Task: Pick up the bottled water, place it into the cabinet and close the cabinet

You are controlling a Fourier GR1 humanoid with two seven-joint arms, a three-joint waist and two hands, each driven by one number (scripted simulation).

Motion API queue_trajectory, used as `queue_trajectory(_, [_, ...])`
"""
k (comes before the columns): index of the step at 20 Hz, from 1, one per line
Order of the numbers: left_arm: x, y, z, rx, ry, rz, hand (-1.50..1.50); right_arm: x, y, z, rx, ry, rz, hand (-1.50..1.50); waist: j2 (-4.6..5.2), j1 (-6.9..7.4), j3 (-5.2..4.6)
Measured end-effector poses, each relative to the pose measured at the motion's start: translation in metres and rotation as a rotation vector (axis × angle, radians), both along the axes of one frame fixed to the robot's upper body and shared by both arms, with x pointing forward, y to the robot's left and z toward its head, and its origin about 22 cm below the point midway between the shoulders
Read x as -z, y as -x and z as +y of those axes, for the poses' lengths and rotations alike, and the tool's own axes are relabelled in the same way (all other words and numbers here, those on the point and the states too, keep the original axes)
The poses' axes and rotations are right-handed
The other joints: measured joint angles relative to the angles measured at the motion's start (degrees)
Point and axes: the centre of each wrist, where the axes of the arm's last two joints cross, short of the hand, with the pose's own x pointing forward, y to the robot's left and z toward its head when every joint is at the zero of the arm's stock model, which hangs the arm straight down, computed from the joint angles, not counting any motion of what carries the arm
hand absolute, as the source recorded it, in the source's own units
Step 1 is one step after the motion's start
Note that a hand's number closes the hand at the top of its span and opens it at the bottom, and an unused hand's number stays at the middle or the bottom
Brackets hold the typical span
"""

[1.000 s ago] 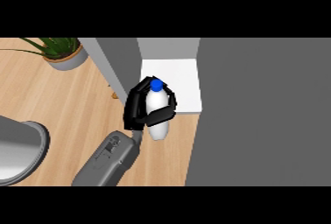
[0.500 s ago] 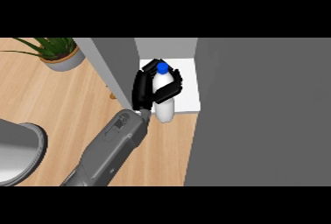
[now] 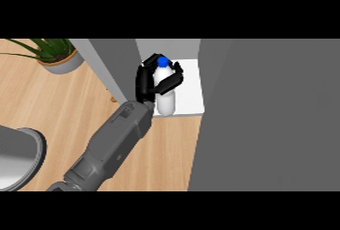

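Carrying the bottled water (image 3: 164, 92) deeper, my left hand (image 3: 147, 85), fingers curled round it, has brought it over the cabinet (image 3: 189, 85) shelf; releasing and closing the door remain, I judge.

I find no readable text, label, brand, number or sign anywhere: the bottled water (image 3: 164, 92) in my fingers (image 3: 169, 83) carries no legible print, nor does the cabinet (image 3: 189, 85).

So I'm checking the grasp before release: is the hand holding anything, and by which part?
The hand holds the bottled water, its fingers curled round the upper body, just below the blue cap.
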Motion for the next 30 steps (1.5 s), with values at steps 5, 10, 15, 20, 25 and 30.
queue_trajectory(5, [0.001, -0.011, 0.003, -0.072, -0.073, -0.002, 1.50, 0.001, -0.001, -0.005, 0.007, 0.016, -0.008, -1.50, 0.14, -0.35, 0.01])
queue_trajectory(10, [0.006, -0.017, 0.009, -0.126, -0.117, -0.011, 1.50, 0.002, 0.000, -0.009, 0.000, 0.031, -0.017, -1.50, 0.39, -1.13, 0.00])
queue_trajectory(15, [0.010, -0.021, 0.017, -0.147, -0.193, -0.024, -1.50, 0.004, 0.000, -0.008, -0.013, 0.024, -0.027, -1.50, 0.59, -1.37, 0.00])
queue_trajectory(20, [0.006, -0.027, 0.019, -0.152, -0.227, -0.023, -1.50, 0.006, -0.001, -0.012, -0.013, 0.028, -0.035, -1.50, 0.74, -1.62, 0.00])
queue_trajectory(25, [0.003, -0.030, 0.020, -0.144, -0.208, -0.021, -1.50, 0.006, 0.000, -0.010, -0.020, 0.015, -0.031, -1.50, 0.83, -1.69, -0.03])
queue_trajectory(30, [-0.002, -0.033, 0.021, -0.133, -0.170, -0.034, -1.50, 0.004, -0.002, -0.011, -0.029, 0.020, -0.041, -1.50, 1.03, -1.78, -0.04])
